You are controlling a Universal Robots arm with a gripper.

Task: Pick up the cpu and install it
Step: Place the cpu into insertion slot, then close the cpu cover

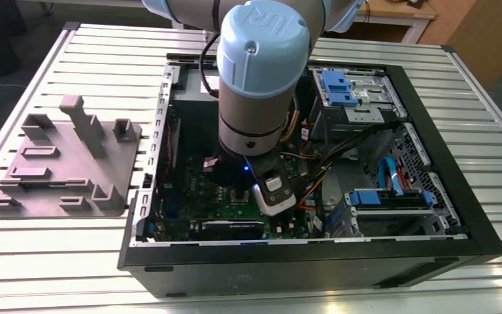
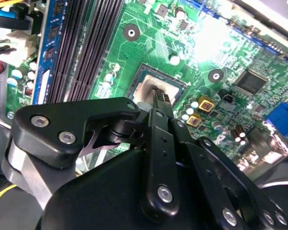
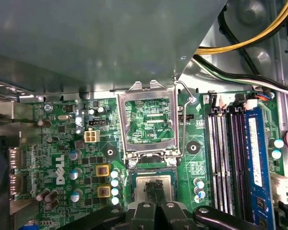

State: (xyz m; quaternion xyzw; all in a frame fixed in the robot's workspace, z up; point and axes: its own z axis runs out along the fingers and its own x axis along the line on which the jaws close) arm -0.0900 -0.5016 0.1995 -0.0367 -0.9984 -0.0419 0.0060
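down inside the socket (image 2: 145, 68), beside the swung-open load frame (image 3: 149, 120), we see the cpu (image 3: 140, 187) lying flat, with the gripper (image 3: 155, 189) apparently pressed together on its metal top. we fear any sideways drag skewing it and bending the socket pins.

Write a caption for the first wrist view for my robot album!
Gripper poised over the silvery cpu seated on the green motherboard, metal retention frame flipped open beside it.
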